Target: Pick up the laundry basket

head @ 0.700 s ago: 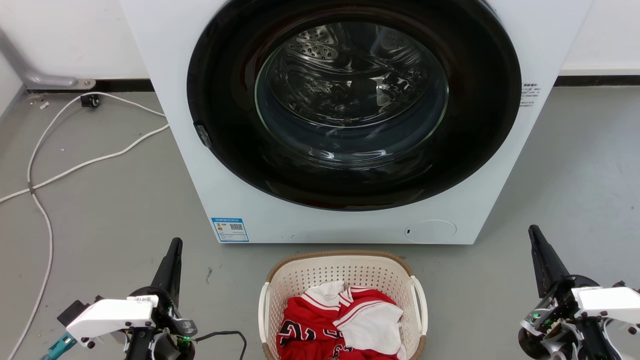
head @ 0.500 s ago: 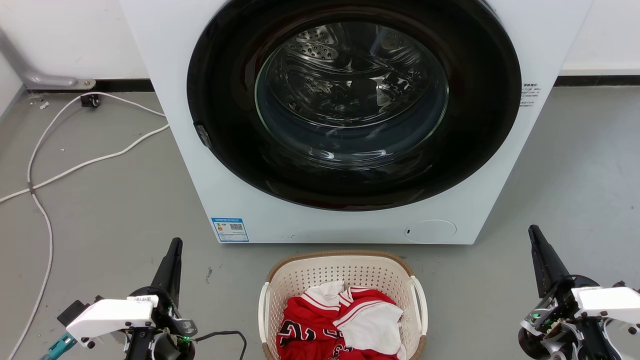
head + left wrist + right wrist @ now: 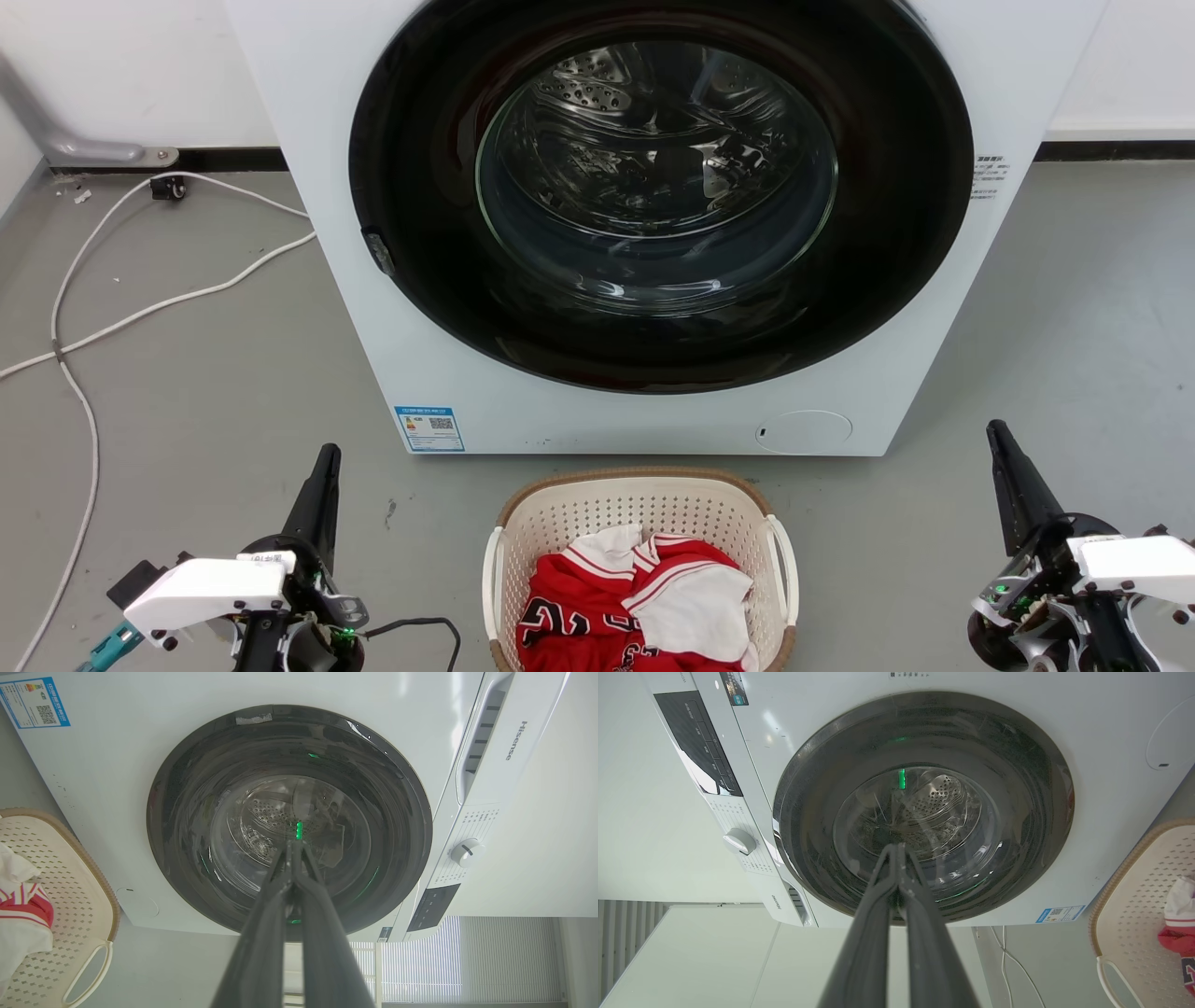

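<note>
The laundry basket (image 3: 644,509) stands on the grey floor at the bottom centre, just in front of the washing machine. It is cream-white, perforated, brown-rimmed, with white side handles, and holds red and white clothes (image 3: 635,597). My left gripper (image 3: 327,459) is shut, left of the basket and apart from it, fingers pointing toward the machine. My right gripper (image 3: 997,434) is shut, off to the basket's right. A corner of the laundry basket (image 3: 70,891) appears in the left wrist view beside the shut left gripper (image 3: 293,845). The right wrist view has the laundry basket (image 3: 1129,914) and the shut right gripper (image 3: 896,848).
A white front-loading washing machine (image 3: 653,215) with a closed dark round door stands right behind the basket. White cables (image 3: 84,327) run over the floor at the left. Open grey floor lies on both sides of the basket. A grey pipe (image 3: 56,131) runs along the back wall.
</note>
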You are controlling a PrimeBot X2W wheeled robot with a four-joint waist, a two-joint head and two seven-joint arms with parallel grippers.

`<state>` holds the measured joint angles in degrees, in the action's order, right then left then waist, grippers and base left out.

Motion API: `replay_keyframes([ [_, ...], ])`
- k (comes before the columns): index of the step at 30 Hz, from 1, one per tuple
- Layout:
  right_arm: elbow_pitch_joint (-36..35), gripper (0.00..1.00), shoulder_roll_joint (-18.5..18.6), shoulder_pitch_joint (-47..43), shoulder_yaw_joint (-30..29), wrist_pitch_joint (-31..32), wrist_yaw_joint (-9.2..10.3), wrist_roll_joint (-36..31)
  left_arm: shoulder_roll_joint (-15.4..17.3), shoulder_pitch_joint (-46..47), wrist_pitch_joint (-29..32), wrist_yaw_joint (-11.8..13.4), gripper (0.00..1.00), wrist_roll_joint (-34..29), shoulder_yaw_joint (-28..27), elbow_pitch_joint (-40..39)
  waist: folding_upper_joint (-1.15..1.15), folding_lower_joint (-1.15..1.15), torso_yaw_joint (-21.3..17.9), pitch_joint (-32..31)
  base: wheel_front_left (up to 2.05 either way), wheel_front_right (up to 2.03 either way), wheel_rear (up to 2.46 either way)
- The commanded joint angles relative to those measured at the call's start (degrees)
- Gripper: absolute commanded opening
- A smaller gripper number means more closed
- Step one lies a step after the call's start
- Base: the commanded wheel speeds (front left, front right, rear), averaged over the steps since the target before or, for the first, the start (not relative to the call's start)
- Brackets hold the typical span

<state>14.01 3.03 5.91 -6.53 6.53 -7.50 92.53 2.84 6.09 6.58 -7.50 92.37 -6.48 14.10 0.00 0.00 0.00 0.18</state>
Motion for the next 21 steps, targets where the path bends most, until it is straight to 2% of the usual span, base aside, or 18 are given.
replay_keyframes([
  [1,0.06,0.00,-0.18,0.65,-0.06,0.18,0.02,-0.28,0.07,0.37,0.10,-0.11,0.00,0.11,-0.16,0.00,0.00,0.00,0.00,0.00,0.00,0.00,0.00],
  [18,0.07,0.00,-0.18,0.65,-0.07,0.16,0.02,-0.30,0.07,0.37,0.10,-0.11,0.00,0.11,-0.16,0.00,0.00,0.00,0.00,0.00,0.00,0.00,0.00],
  [19,0.04,1.00,-0.01,-0.01,-0.01,0.04,0.00,0.00,0.00,-0.01,-0.01,0.00,1.00,0.00,0.01,0.05,0.00,0.00,0.00,0.00,0.00,0.00,0.00],
  [21,0.92,1.00,-0.07,-0.67,0.06,0.00,0.01,0.00,-0.10,-0.61,-0.05,0.01,1.00,0.00,0.17,0.91,0.00,0.00,0.00,0.00,0.00,0.00,0.00],
])
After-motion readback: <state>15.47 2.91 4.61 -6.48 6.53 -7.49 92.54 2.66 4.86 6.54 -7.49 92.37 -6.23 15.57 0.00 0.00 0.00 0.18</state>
